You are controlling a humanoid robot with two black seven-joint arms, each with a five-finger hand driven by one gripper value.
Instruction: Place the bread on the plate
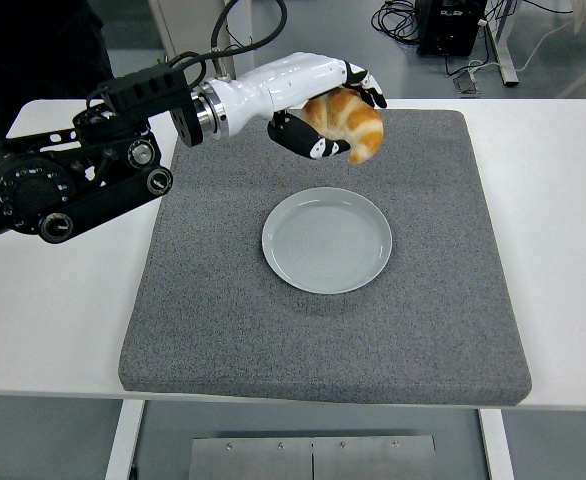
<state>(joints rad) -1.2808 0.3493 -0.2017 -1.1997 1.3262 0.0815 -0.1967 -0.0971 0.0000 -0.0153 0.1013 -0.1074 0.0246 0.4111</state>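
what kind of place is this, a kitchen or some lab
Most likely a robotics lab or test room, not a kitchen. The white table carries only a grey foam mat and a plate, the left hand holds a croissant, and cables trail across the floor behind.
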